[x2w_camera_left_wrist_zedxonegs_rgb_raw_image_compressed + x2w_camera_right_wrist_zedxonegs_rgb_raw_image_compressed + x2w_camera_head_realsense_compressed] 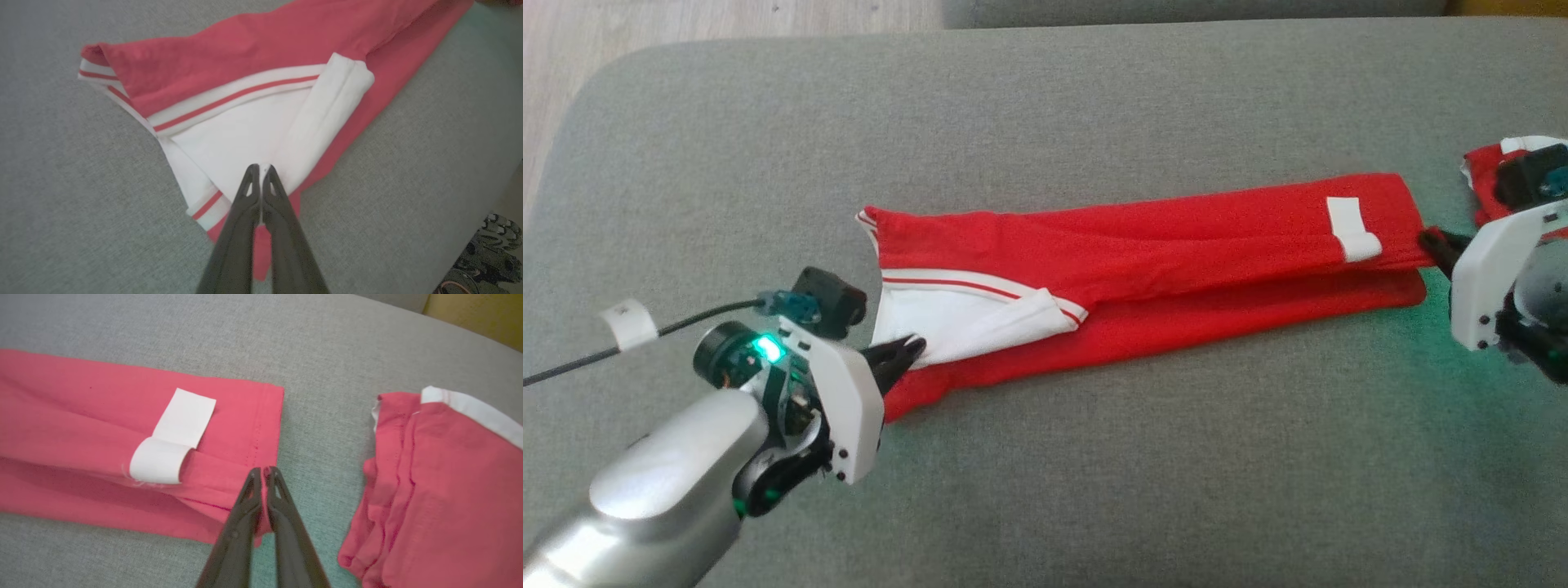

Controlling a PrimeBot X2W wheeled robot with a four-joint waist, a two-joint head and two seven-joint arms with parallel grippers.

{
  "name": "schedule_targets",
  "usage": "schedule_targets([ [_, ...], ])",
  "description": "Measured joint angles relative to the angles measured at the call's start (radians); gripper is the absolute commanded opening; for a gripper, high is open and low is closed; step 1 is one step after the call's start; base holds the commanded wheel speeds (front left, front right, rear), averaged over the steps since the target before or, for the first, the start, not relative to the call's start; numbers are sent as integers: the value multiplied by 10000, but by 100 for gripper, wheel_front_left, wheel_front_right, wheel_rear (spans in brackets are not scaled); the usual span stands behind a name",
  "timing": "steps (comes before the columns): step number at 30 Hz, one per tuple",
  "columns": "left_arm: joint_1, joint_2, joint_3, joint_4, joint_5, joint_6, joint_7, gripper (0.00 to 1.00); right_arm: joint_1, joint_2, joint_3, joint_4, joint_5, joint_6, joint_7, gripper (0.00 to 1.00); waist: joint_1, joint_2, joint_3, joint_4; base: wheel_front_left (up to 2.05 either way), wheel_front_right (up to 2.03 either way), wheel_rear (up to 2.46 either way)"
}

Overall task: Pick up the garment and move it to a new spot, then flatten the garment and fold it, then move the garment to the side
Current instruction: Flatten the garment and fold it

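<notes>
My left pincer (905, 357) is pressed together on the garment (1143, 253), tips clamped at the white-lined waist end. In the left wrist view the two dark fingers (245, 204) meet at their tips over the white inside, and red cloth shows in the slit between them lower down. My right pincer (1439, 245) is also pressed together, nipping the hem corner at the opposite end. The right wrist view shows its fingers (282, 506) closed on that red corner.

Between the two pincers the garment lies stretched in a long, narrow band across the middle of the grey cushion (1045, 490), running from its left half towards its right edge. The waist end is turned back, showing white lining and red-and-white striped trim. A white label (1352, 229) is folded over an edge near the hem.

Just beyond the hem, at the cushion's right edge, lies a second red cloth (1483, 184) with white trim, bunched and apart from the garment.

The cushion is woven grey fabric with a rounded far-left corner. Pale wooden floor (686, 24) shows past that corner, and another grey cushion (1176, 10) sits behind the far edge.
</notes>
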Motion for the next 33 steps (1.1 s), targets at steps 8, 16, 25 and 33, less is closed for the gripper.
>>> schedule_targets([
  [8,-23,-341,522,399,487,842,-1801,100,-79,228,-1066,336,443,0,-1365,100,-1,0,-285,-96,0,0,0],
  [16,9,-1597,2288,1083,472,2123,-5624,100,-410,1685,-2991,297,261,0,-4984,100,-2,0,-813,-68,0,0,0],
  [25,1887,-2890,4995,286,1662,2876,-6673,100,1739,4046,-5979,-1231,-2489,0,-6169,100,-2,0,-1072,31,0,0,0],
  [33,4785,-4489,7145,249,3551,2236,-6688,100,5185,5885,-7455,-2690,-5026,-2,-6169,100,-3,0,-1099,146,0,0,0],
])
